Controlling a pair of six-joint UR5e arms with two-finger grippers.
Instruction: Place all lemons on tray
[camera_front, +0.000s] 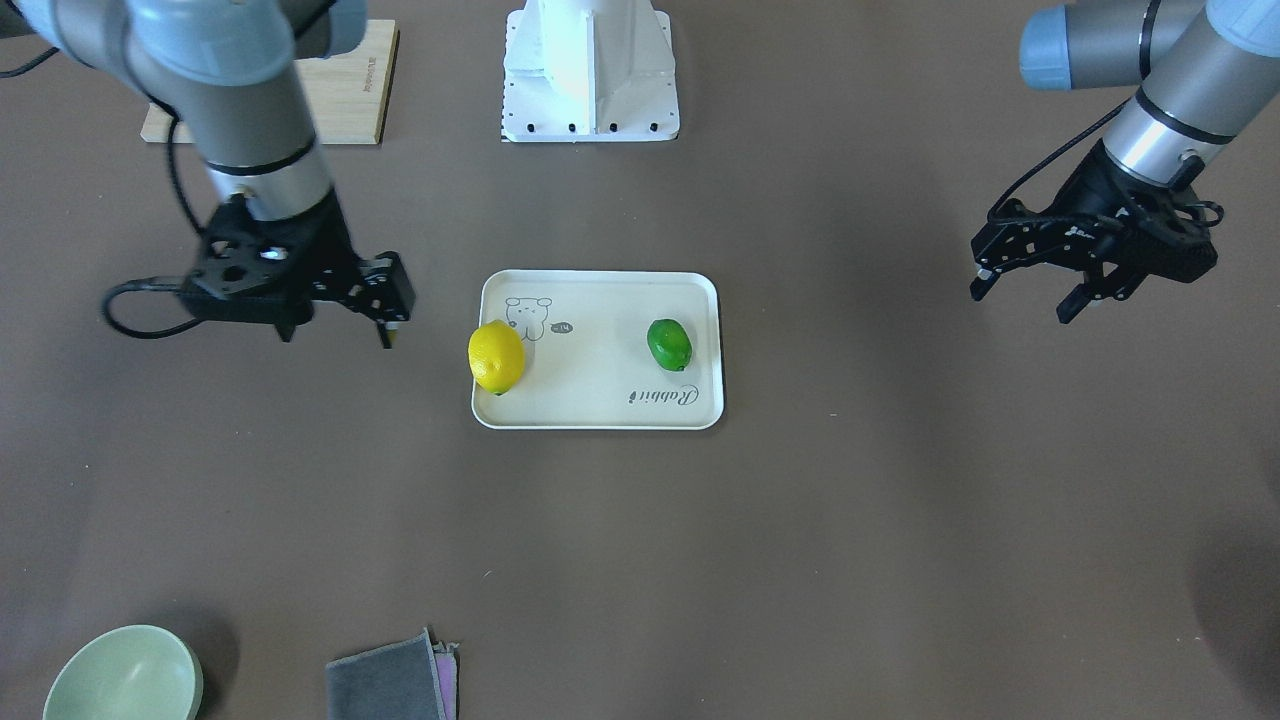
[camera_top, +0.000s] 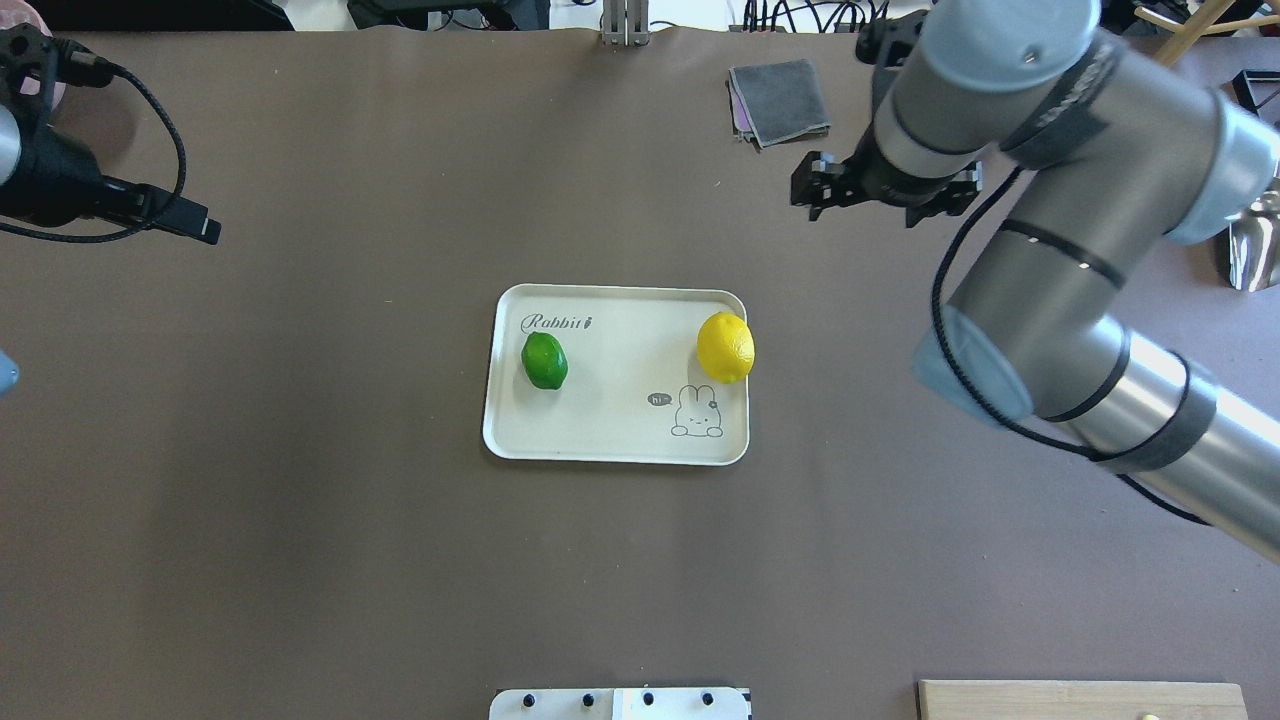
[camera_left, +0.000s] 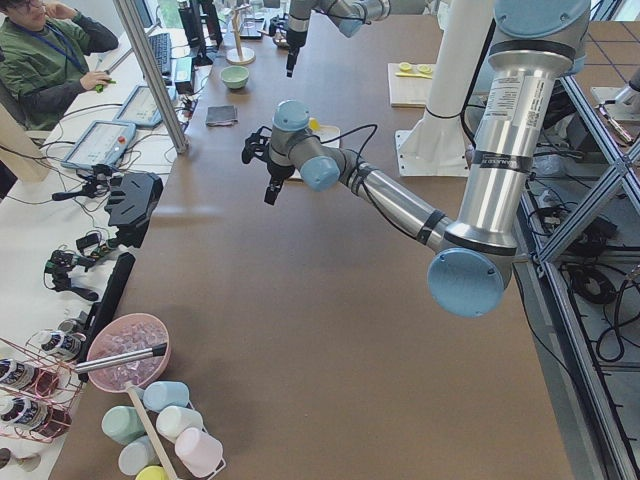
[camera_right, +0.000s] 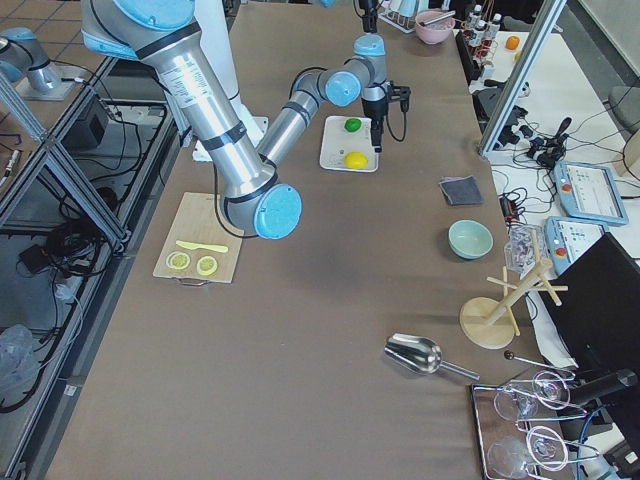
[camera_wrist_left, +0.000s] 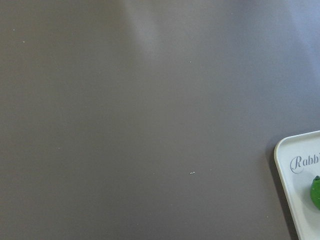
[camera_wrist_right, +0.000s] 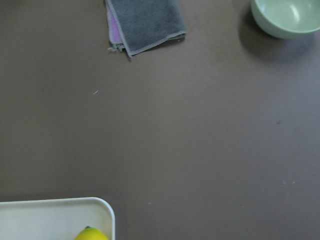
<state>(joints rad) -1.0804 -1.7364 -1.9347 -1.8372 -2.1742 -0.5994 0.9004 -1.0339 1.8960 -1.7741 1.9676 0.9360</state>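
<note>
The cream tray (camera_front: 600, 405) lies at the table's middle. The yellow lemon (camera_front: 496, 356) rests on it against the rim on my right arm's side. The green lemon (camera_front: 669, 343) rests on its other half. Both also show in the overhead view: the yellow lemon (camera_top: 725, 347), the green lemon (camera_top: 544, 360). My right gripper (camera_front: 337, 330) hovers open and empty beside the tray, close to the yellow lemon. My left gripper (camera_front: 1025, 298) is open and empty, well off to the tray's other side. The wrist views show tray corners with a bit of green lemon (camera_wrist_left: 316, 190) and yellow lemon (camera_wrist_right: 91, 234).
A wooden cutting board (camera_front: 340, 90) with lemon slices (camera_right: 193, 262) lies beside the robot base (camera_front: 590, 70). A pale green bowl (camera_front: 125, 675) and a folded grey cloth (camera_front: 390, 680) sit at the far edge. A metal scoop (camera_right: 420, 352) lies further along.
</note>
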